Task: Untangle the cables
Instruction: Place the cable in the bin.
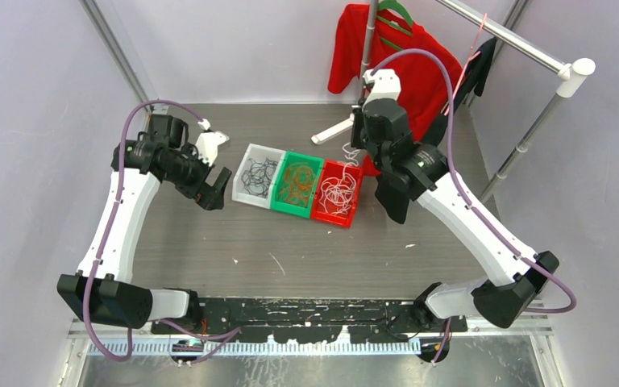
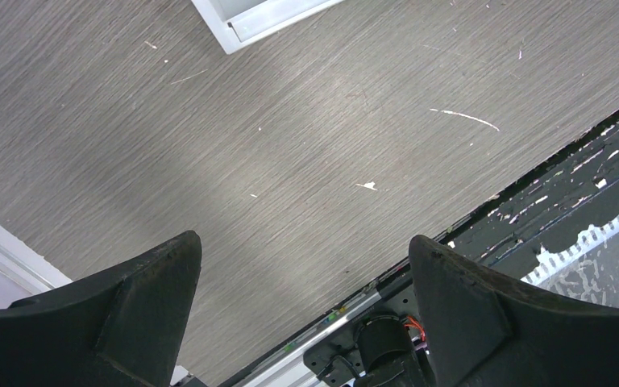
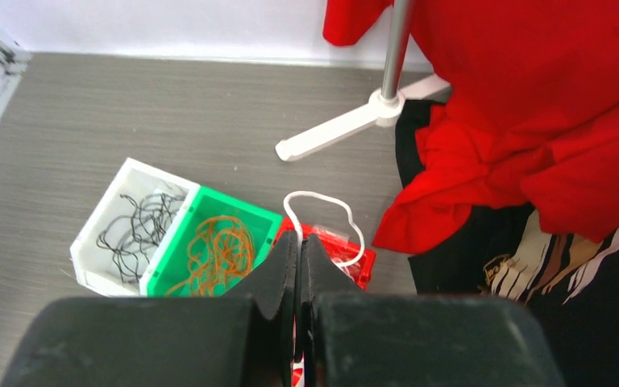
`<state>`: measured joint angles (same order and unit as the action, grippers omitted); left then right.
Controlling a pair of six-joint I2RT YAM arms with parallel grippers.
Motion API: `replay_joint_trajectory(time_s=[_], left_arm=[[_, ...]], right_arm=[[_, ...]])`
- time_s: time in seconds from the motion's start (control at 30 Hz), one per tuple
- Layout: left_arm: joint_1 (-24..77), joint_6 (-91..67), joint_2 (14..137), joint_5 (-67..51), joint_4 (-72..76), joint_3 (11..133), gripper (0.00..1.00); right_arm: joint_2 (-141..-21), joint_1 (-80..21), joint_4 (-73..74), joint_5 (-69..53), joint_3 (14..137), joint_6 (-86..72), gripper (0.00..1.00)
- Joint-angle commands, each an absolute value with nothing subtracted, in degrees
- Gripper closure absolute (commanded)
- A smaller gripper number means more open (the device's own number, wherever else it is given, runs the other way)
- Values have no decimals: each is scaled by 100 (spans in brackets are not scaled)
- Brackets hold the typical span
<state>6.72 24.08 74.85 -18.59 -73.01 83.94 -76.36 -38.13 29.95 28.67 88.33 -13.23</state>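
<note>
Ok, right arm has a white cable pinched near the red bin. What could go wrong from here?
The pinched white cable could snag the red garment or rack foot nearby. If it trails into the red bin, lifting may drag others out. The left gripper, open over bare table, steadies nothing.

A robotics lab cell: plain white walls [image 1: 32, 121] enclose a grey table [image 1: 290, 258], with a clothes rack [image 1: 516, 40] at one o'clock.

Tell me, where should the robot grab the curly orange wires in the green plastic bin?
Pinch a loop on top, near the middle of the curly orange wires, coming straight down from above. They lie in a loose, low tangle, and the walls of the green plastic bin would likely block a sideways approach.
</note>
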Motion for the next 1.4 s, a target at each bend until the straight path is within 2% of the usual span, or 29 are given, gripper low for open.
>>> replay_joint_trajectory(time_s=[0.0,0.23,0.47,0.93,1.27,1.33,1.37], left_arm=[[624,2388,7347,-1896,-7147,8370,1],[570,2380,7317,-1884,-7062,8259,1],[462,2421,7321,-1895,-7047,8227,1],[207,2559,7321,-1945,-7103,8224,1],[123,2577,7321,-1995,-7149,8268,1],[118,2532,7325,-1969,-7136,8296,1],[98,2477,7322,-1925,-7111,8315,1]], right_arm=[[-7483,-3800,2722,2805,8512,-1557,99],[-7639,-3802,2424,2499,7647,-2029,99],[-8286,-3797,2126,2097,7162,-2471,99],[-9615,-3630,1586,1961,6724,-2706,99],[-10445,-3562,1666,1965,6971,-2506,99],[-10461,-3562,1808,1938,7110,-2478,92],[-10410,-3563,1929,1920,7194,-2474,83]])
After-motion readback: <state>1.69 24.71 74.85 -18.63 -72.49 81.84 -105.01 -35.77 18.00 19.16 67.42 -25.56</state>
